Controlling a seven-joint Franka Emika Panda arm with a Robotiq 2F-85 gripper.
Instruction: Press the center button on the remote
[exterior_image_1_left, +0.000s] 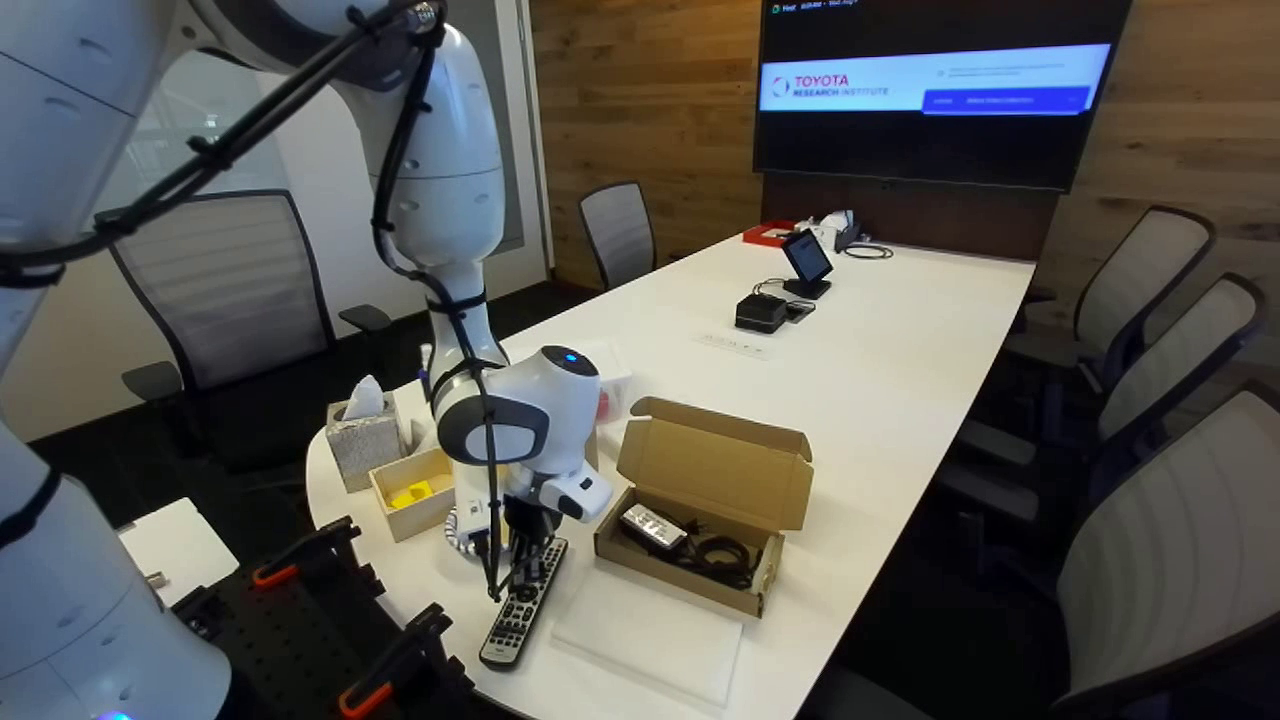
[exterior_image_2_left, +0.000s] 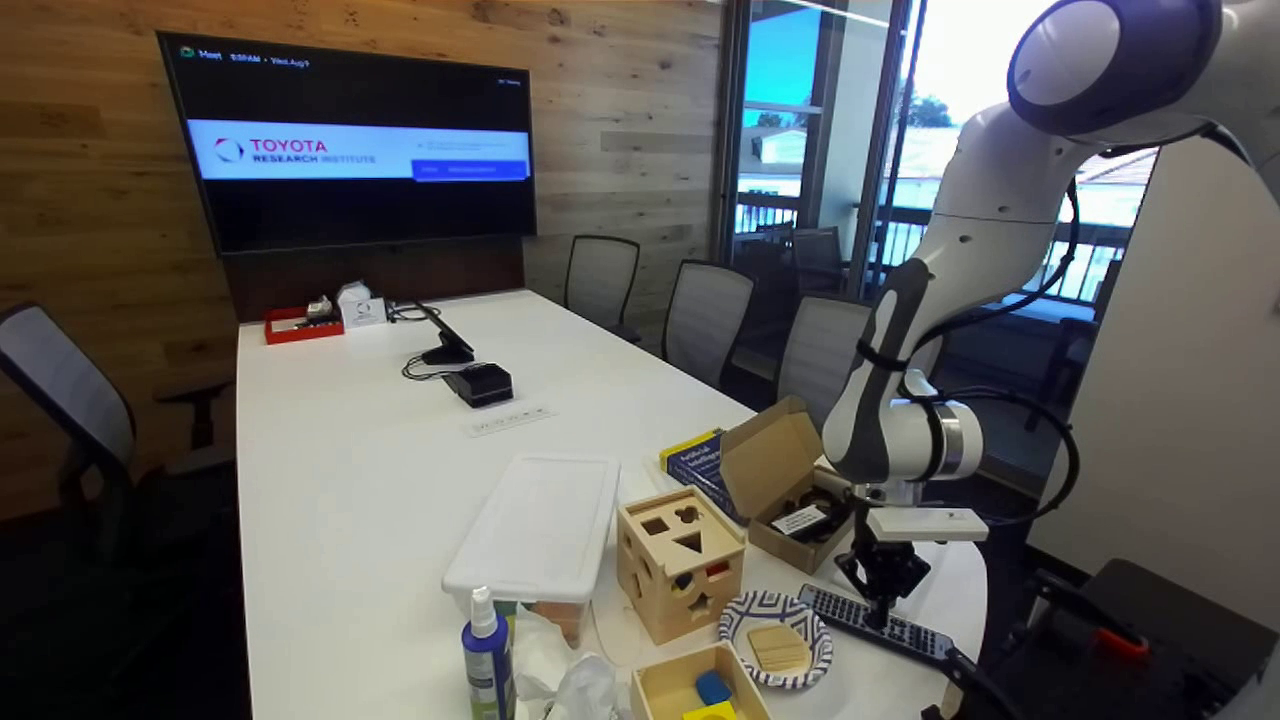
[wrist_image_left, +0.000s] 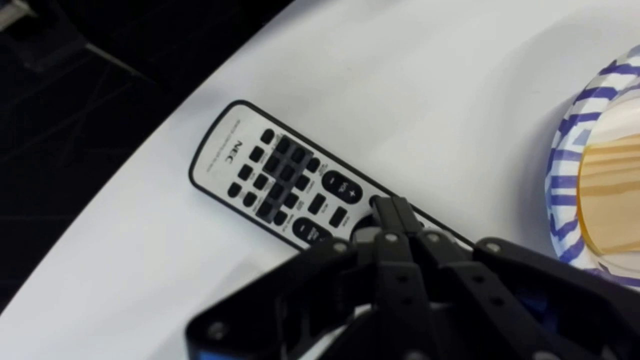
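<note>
A: End effector, quick?
B: The gripper (wrist_image_left: 393, 202) is pointing down, its two fingers (wrist_image_left: 384, 216) sitting together, side by side.
A: And the remote?
B: The remote (wrist_image_left: 300, 186) is lying flat on the white table (wrist_image_left: 425, 115), the fingers sitting over its middle and partly hiding the dark round pad (wrist_image_left: 363, 223). Whether they're touching it, I can't tell.
A: Next out?
B: A patterned plate (wrist_image_left: 564, 200) is resting just beside the remote, carrying something tan and striped (wrist_image_left: 612, 195). On the remote's opposite side an open cardboard box (exterior_image_1_left: 715, 460) is holding a labelled adapter (exterior_image_1_left: 653, 527) and a black cable (exterior_image_1_left: 738, 574).
A: Farther?
B: In an exterior view, a wooden cube with shape holes (exterior_image_2_left: 665, 580) is standing near the plate, a lidded tub (exterior_image_2_left: 545, 520) next to it. Down the table a black box (exterior_image_1_left: 760, 313) is sitting, then a tilted screen (exterior_image_1_left: 806, 256). At the back, a wall display (exterior_image_1_left: 930, 82) is showing "TOYOTA RESEARCH INSTITUTE".
</note>
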